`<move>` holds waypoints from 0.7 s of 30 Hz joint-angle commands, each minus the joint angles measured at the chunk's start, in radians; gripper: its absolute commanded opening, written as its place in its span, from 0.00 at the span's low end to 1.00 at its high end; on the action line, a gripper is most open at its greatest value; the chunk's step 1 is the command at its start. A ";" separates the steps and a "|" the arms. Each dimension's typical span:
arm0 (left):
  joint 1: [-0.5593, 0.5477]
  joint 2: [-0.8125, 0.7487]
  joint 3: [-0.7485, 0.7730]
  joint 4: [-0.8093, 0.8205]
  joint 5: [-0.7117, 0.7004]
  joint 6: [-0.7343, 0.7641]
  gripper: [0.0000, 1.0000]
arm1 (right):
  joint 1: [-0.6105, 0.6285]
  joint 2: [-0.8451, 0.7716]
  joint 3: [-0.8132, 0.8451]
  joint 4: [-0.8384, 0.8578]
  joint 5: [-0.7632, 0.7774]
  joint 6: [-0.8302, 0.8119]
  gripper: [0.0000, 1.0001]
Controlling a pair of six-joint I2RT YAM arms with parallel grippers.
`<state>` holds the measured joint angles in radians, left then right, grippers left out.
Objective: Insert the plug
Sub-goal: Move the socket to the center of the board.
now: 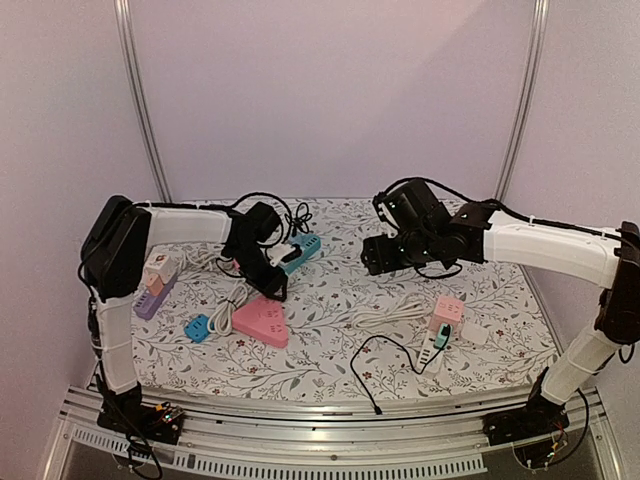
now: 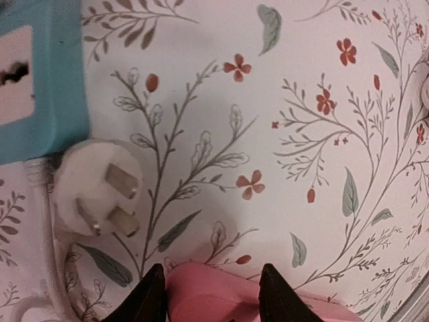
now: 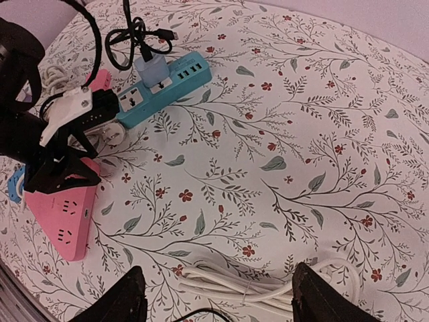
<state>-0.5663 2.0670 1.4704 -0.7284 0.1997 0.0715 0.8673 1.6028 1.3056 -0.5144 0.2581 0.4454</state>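
Observation:
A white three-pin plug point(image 2: 100, 194) lies pins-up on the floral cloth, just below the blue power strip point(image 2: 40, 80). In the left wrist view a corner of the pink triangular power strip point(image 2: 211, 298) shows beneath the open fingers of my left gripper point(image 2: 211, 285), running on past the right one. From above, my left gripper point(image 1: 272, 290) sits at the upper corner of the pink strip point(image 1: 262, 322), beside the blue strip point(image 1: 300, 250). My right gripper point(image 1: 375, 258) hovers open over mid-table. Nothing is between its fingers, and a white cable bundle point(image 3: 268, 285) lies under them.
A pink cube socket point(image 1: 446, 312) and a white-teal strip point(image 1: 432, 350) with a black cable point(image 1: 375, 370) lie at the right. A purple and white socket stack point(image 1: 155, 285) and a small blue adapter point(image 1: 197, 328) sit at the left. A charger point(image 3: 153, 67) is plugged into the blue strip.

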 commanded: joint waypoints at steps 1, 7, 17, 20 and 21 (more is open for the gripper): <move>-0.107 -0.053 -0.105 0.011 0.060 0.123 0.44 | -0.004 -0.031 -0.010 -0.012 0.022 0.007 0.73; -0.179 -0.086 -0.174 0.000 0.135 0.252 0.43 | -0.004 -0.011 0.000 -0.010 0.010 -0.001 0.73; -0.230 -0.128 0.060 -0.245 0.178 0.435 0.81 | -0.004 -0.007 0.020 -0.027 0.026 -0.019 0.75; -0.178 -0.193 0.133 -0.336 0.179 0.470 0.97 | -0.004 -0.001 0.025 -0.028 0.021 -0.021 0.75; -0.149 -0.222 0.136 -0.358 0.174 0.491 0.97 | -0.004 0.001 0.027 -0.027 0.018 -0.021 0.76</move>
<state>-0.7910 1.9686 1.5368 -0.9257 0.3592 0.4702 0.8673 1.5906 1.3060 -0.5217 0.2615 0.4358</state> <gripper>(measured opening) 0.950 0.753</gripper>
